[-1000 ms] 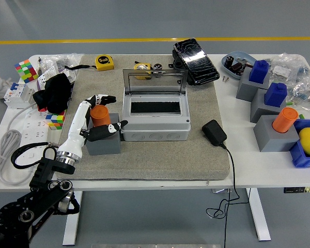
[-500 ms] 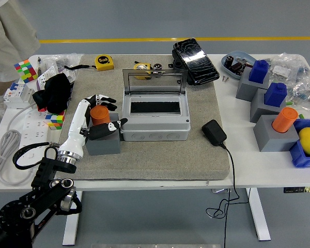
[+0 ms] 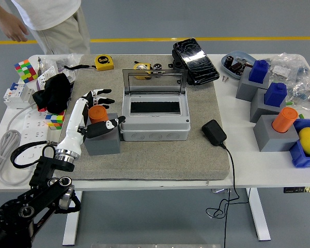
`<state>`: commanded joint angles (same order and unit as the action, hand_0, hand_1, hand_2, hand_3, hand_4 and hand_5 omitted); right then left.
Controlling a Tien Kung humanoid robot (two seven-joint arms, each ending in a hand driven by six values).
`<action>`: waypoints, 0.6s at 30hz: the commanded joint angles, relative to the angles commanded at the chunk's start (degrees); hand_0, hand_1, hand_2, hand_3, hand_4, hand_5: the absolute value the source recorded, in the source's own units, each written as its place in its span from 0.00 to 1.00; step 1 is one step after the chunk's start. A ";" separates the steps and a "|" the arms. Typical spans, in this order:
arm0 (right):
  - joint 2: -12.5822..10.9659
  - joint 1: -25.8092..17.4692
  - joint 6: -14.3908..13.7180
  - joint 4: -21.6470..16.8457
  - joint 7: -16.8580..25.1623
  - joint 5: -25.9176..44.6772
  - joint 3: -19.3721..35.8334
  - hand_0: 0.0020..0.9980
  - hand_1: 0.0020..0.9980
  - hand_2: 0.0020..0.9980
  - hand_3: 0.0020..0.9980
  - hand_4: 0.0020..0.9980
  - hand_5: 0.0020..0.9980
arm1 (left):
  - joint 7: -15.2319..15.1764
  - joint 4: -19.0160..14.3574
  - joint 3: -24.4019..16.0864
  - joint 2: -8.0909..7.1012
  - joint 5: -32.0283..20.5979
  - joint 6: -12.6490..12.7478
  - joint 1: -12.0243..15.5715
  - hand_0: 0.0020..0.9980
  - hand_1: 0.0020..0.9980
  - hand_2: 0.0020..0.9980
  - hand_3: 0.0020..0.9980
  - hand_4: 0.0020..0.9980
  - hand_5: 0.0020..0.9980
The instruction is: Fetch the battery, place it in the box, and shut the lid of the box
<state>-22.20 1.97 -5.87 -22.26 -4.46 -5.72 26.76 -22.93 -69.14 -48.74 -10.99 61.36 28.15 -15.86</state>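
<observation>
The battery is an orange cylinder standing upright in a grey block on the grey mat, just left of the box. My left hand reaches in from the lower left and sits beside the battery. Its fingers are spread behind the battery and the thumb lies in front, not closed on it. The grey box stands mid-mat with its clear lid raised upright at the back. My right arm is out of view.
A person stands at the far left of the table. Puzzle cubes, a black cloth and a power strip lie left of my arm. A black adapter with its cable lies right of the box. Grey blocks with blue and orange pieces stand at right.
My left hand has shifted slightly left and its fingers have spread wider behind the battery. The person has walked into view at the top left.
</observation>
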 joint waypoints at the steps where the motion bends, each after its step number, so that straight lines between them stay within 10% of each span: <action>1: 0.00 0.00 0.00 0.00 0.00 0.01 0.00 0.62 0.65 0.67 0.57 0.99 0.53 | -0.03 0.02 0.08 0.01 -0.10 0.01 0.01 0.56 0.63 0.56 0.70 1.00 0.00; 18: 0.00 0.08 -0.08 -0.02 0.05 0.02 -0.23 0.63 0.65 0.67 0.57 0.99 0.53 | -1.67 2.07 1.83 1.32 -4.95 -0.17 -1.05 0.38 0.41 0.43 0.51 1.00 0.00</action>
<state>-22.20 2.05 -5.95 -22.29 -4.41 -5.70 26.52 -24.61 -67.08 -46.91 -9.67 56.41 27.98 -16.91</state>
